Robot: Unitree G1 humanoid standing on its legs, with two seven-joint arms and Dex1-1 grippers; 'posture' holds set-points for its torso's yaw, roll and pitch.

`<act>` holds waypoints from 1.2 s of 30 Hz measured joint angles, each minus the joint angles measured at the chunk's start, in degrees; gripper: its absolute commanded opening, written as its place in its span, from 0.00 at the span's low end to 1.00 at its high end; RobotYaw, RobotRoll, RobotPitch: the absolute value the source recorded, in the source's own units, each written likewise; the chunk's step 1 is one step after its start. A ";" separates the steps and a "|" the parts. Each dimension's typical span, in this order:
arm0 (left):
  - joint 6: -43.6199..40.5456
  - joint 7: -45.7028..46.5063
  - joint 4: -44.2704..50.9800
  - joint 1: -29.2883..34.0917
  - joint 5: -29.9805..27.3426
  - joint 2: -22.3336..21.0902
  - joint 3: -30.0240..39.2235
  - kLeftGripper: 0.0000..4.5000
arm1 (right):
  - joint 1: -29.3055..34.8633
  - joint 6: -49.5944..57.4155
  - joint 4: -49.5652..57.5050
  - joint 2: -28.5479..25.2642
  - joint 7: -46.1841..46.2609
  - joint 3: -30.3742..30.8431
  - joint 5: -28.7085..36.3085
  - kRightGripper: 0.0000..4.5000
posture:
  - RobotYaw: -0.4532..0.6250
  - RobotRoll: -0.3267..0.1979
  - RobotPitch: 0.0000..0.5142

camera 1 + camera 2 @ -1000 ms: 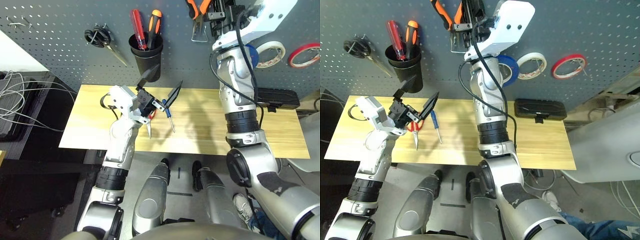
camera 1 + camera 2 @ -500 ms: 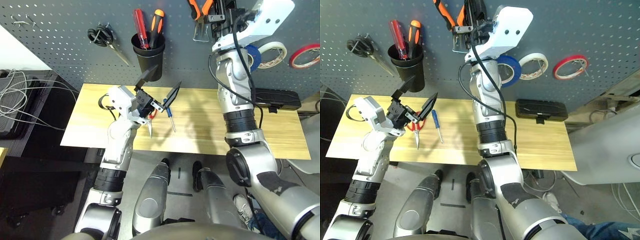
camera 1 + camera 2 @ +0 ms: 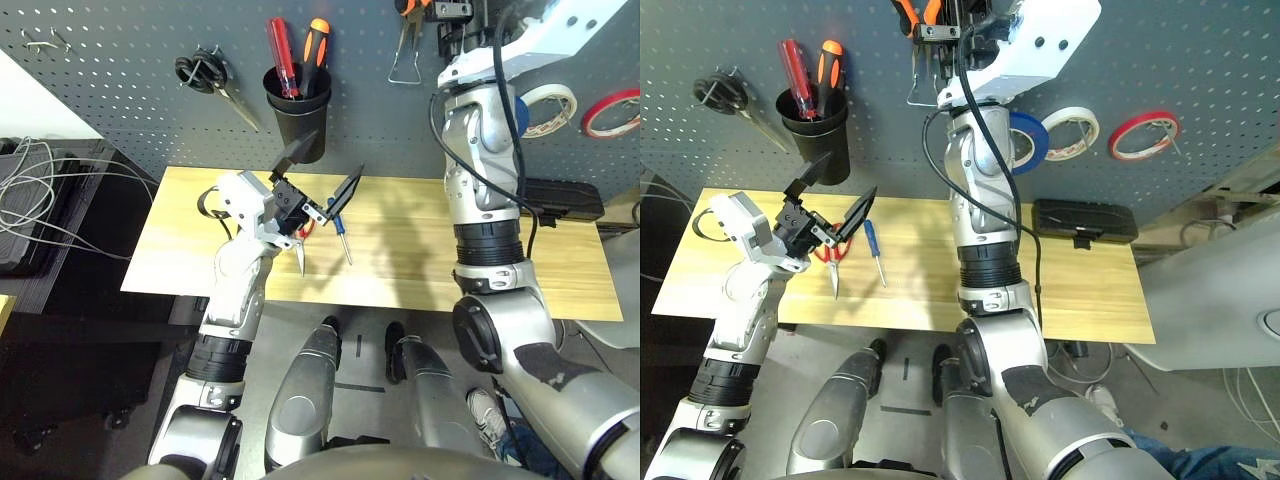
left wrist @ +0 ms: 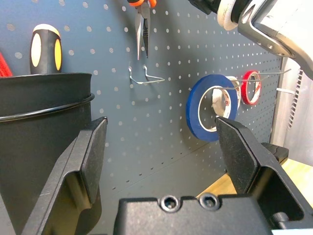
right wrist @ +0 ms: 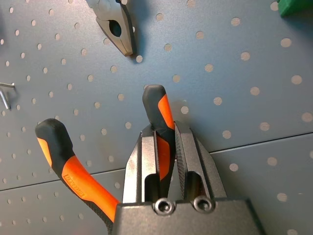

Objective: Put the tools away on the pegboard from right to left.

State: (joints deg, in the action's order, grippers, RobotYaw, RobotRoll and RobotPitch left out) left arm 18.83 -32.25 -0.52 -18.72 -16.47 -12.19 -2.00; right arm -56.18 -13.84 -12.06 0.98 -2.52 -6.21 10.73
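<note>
There are two grippers. The right gripper [image 5: 166,161] is held up high against the pegboard [image 3: 120,80], and its jaws are clenched on one handle of the orange-and-black-handled pliers [image 5: 73,166]. That handle sits between the jaws, and the other handle sticks out to one side of them. The left gripper [image 3: 322,168] is well above the wooden bench [image 3: 400,250], and its jaws are spread wide apart with nothing between them. Two tools lie on the bench well below those wide jaws: one small blue-handled screwdriver [image 3: 340,236] and one pair of red-handled scissors [image 3: 830,262], side by side. Looking along the left jaws, one blue tape ring [image 4: 209,107] hangs on the pegboard past them, closer to one jaw than the other. Next to the blue ring hang two more tape rolls, one white tape roll [image 3: 1067,132] and one red tape roll [image 3: 1142,134]. One black cup [image 3: 294,112] is fixed to the pegboard just beyond the left jaws, and it holds two screwdrivers, one red screwdriver [image 3: 276,56] and one orange-and-black screwdriver [image 3: 311,52]. One pair of black-handled scissors [image 3: 212,82] hangs on the pegboard further off to the left of the cup. One black case [image 3: 1083,219] lies on the bench, well apart from both sets of jaws. One bent wire hook [image 4: 143,78] sticks out of the pegboard below the pliers.
</note>
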 measured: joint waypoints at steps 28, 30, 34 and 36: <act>-1.40 -0.41 0.19 1.14 0.43 -0.57 -0.18 1.00 | 3.98 -1.71 -1.42 0.48 0.81 0.82 -2.82 0.06 | 0.65 0.62 0.68; -1.51 -0.43 0.29 1.20 0.48 -0.62 -0.20 1.00 | 4.60 -2.07 -2.04 0.52 0.82 0.90 -2.98 0.06 | 0.65 0.62 0.68; -1.83 -0.44 0.63 1.75 0.87 -0.82 -0.30 1.00 | 6.54 -2.46 -4.08 0.68 1.07 1.16 -4.15 0.22 | 0.65 0.62 0.68; -1.87 -0.44 0.63 1.86 0.98 -0.85 -0.32 1.00 | 7.59 -2.46 -4.15 0.75 1.28 1.15 -4.20 0.37 | 0.65 0.62 0.68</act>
State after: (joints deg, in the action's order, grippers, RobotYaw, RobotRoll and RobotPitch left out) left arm 16.96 -32.69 0.11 -16.86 -15.49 -13.05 -2.33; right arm -48.58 -16.29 -16.22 1.73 -1.23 -5.05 6.52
